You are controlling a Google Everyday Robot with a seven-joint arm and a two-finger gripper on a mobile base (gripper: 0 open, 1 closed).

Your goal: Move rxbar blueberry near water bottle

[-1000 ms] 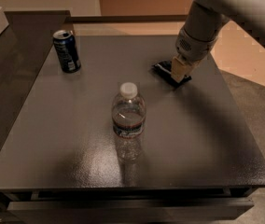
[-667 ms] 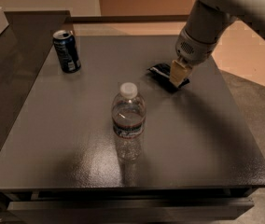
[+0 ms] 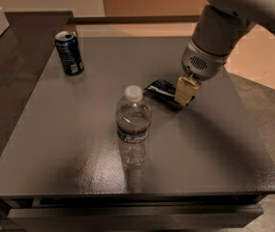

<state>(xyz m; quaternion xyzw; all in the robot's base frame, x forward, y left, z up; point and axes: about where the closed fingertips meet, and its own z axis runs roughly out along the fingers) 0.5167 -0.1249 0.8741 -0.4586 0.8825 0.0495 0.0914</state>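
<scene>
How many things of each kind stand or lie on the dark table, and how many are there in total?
Bottles: 1, the water bottle, upright.
Cans: 1, the dark blue soda can.
Snack bars: 1, the rxbar blueberry, with its right end held in the gripper.
Total: 3 things on the table.

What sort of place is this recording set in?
Probably an office break area or test lab, not certain: a dark table carrying a soda can, a water bottle and an rxbar blueberry, which the gripper holds just beyond the bottle.
</scene>
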